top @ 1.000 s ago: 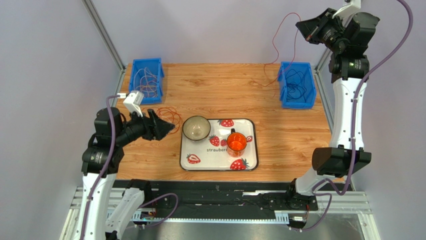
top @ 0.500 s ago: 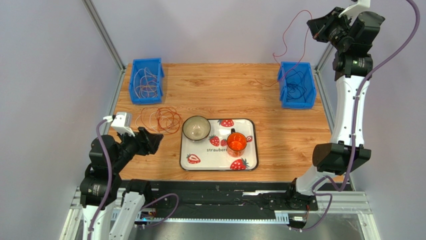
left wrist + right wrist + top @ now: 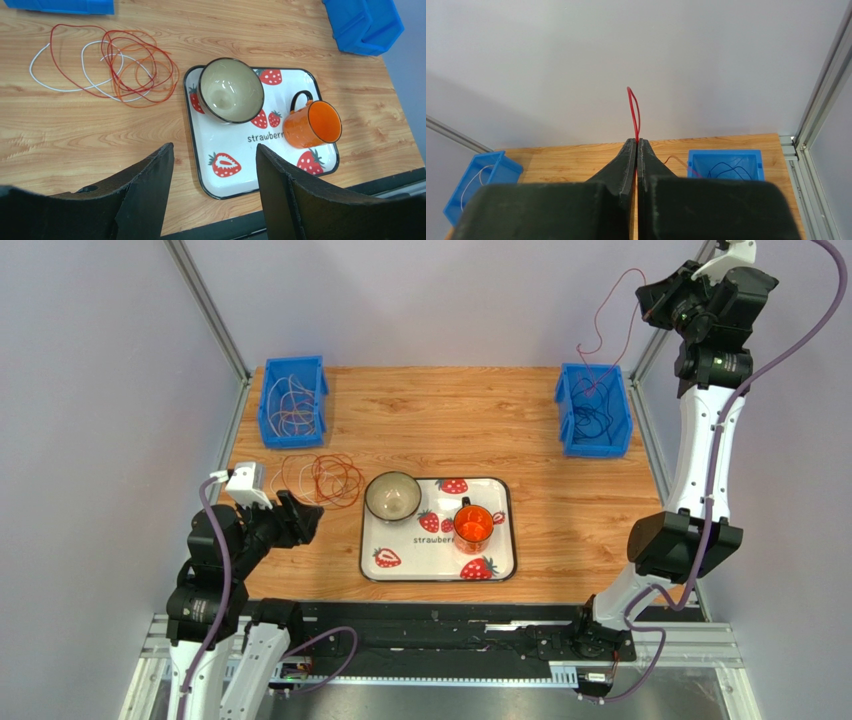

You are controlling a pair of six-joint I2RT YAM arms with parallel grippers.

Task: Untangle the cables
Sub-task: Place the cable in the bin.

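Two grippers, two different jobs. My left gripper hangs just off the near-left corner of the strawberry tray, its jaws wide apart with nothing between them. My right gripper is far beyond the tray and to its right, raised high, with its jaws pressed together on a thin red cable.

As I judge it, the step in hand is putting that one freed strand into the right bin. To do it well I should carry it over the bin, lower it in before letting go, and watch the dangling tail. If it catches on any dark strands, I should pause rather than pull, since wire this thin would likely tighten into a knot.

The cables lie in three places. Just left of the tray, a loose pile of red, orange and white loops overlaps on the bare wood. Beyond the tray to the far left, the left bin holds pale loops. Beyond it to the far right, the right bin holds dark ones. The red cable arches above my closed fingers and trails down toward the right bin. Whether its end touches the contents I cannot tell.
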